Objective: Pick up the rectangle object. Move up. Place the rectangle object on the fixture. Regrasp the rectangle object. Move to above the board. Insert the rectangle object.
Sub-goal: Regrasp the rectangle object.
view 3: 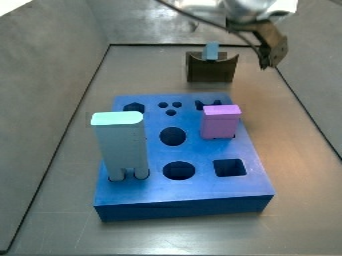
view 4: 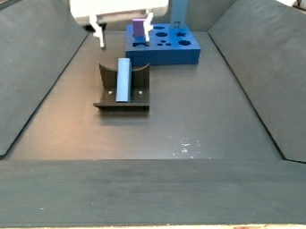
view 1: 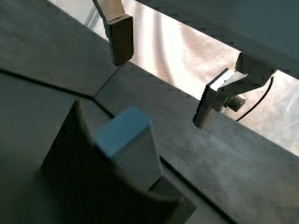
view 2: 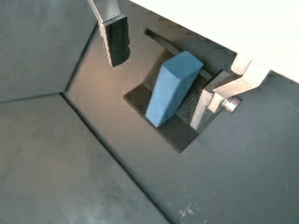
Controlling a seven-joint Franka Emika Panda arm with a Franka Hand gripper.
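In the dark fixture [view 4: 122,89] on the table [view 4: 191,134], the rectangle object [view 4: 124,78] stands on its edge. The pincer [view 2: 163,74] hangs above it, open, holding nothing. The blue board [view 3: 181,160] sits well apart.

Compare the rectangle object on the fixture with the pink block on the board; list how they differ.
The rectangle object is pale blue-grey; the pink block is pink. The rectangle object is a long, thick bar; the block is a flat slab, wider than it is thick. The rectangle object stands on edge in the fixture; the block sits on the board. Both have plain faces and sharp corners, and neither is held: the gripper is open above the bar.
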